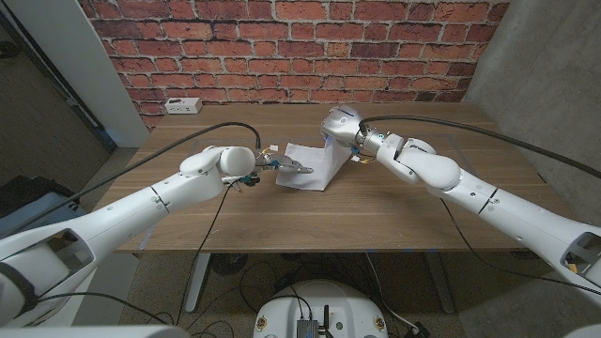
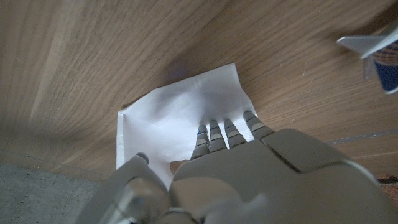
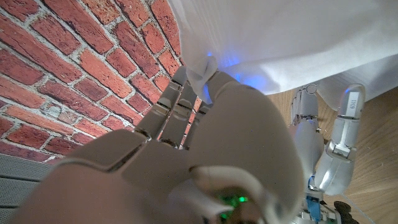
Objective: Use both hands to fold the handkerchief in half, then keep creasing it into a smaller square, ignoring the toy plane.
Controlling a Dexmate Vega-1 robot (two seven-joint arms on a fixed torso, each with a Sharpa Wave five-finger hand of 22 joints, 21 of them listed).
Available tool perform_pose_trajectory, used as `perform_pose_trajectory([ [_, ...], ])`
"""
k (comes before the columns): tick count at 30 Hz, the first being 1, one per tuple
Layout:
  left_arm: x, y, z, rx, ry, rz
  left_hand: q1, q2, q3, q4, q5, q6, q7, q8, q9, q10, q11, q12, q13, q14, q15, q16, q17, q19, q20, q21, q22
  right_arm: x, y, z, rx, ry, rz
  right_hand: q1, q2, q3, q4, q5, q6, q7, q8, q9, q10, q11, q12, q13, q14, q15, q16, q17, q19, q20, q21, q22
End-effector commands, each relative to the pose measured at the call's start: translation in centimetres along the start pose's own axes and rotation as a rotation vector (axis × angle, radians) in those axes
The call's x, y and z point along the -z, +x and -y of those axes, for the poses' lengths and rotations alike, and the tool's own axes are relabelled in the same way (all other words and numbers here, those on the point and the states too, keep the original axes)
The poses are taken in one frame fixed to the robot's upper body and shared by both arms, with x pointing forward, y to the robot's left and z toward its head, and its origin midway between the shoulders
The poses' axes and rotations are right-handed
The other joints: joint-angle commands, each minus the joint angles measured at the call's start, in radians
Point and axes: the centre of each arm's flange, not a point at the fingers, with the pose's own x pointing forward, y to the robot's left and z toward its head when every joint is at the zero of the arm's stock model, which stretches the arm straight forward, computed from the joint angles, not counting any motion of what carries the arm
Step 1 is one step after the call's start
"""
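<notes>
The white handkerchief point(image 1: 310, 167) lies mid-table with its right side lifted off the wood. My right hand point(image 1: 344, 128) grips that raised edge; in the right wrist view the cloth point(image 3: 280, 43) hangs from its fingers point(image 3: 186, 93). My left hand point(image 1: 274, 166) reaches onto the cloth's left edge. In the left wrist view its fingertips point(image 2: 227, 132) press on the handkerchief point(image 2: 180, 115), with the thumb near the cloth's corner. No toy plane lies on the table beside the cloth.
A small white box sits at the table's far left corner, against the brick wall point(image 1: 300, 47). Bare wooden table point(image 1: 376, 216) stretches in front of the cloth. Cables run along both arms.
</notes>
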Motion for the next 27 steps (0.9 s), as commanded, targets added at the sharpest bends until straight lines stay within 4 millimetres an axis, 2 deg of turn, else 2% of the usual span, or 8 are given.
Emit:
perform_pose_trajectory([
  [1,0.4,0.2,0.1,0.002,-0.009,0.000,-0.001,-0.008,-0.006,0.001,0.005,0.009,0.003,-0.002,0.002,0.001,0.003,-0.002,0.002,0.008,0.000,-0.001,0.003,0.014,0.007,0.003,0.002,0.0,1.5,0.9,0.026,-0.031,0.059,0.006,0.001,-0.003,0.000,0.001,0.004,0.009,-0.005,0.002,-0.001,0.010,-0.003,0.002,0.011,-0.139,-0.003,0.007,-0.007,-0.036,0.008,0.002],
  [7,0.5,0.4,0.0,0.002,-0.009,0.001,0.000,-0.009,-0.008,0.000,0.006,0.010,0.002,-0.004,0.002,0.002,-0.005,-0.003,0.002,0.009,0.000,-0.002,0.003,0.016,0.007,0.001,0.002,-0.4,1.8,1.1,0.043,-0.051,0.090,0.006,0.002,-0.004,0.001,0.002,0.007,0.012,-0.006,0.002,-0.002,0.009,-0.004,0.001,0.011,-0.138,-0.005,0.008,-0.010,-0.037,0.011,0.002],
  [27,0.8,0.4,0.3,-0.004,-0.029,0.001,0.001,-0.009,-0.013,-0.001,0.011,0.011,-0.004,-0.007,0.003,0.000,-0.006,-0.007,0.002,0.010,-0.002,-0.003,0.003,0.019,0.007,-0.005,0.002,-1.6,3.5,1.9,0.079,-0.079,0.193,0.011,0.002,-0.008,-0.001,0.005,0.020,0.015,-0.009,0.004,-0.001,0.012,-0.003,0.006,0.011,-0.140,-0.013,0.019,-0.023,-0.040,0.025,0.003],
])
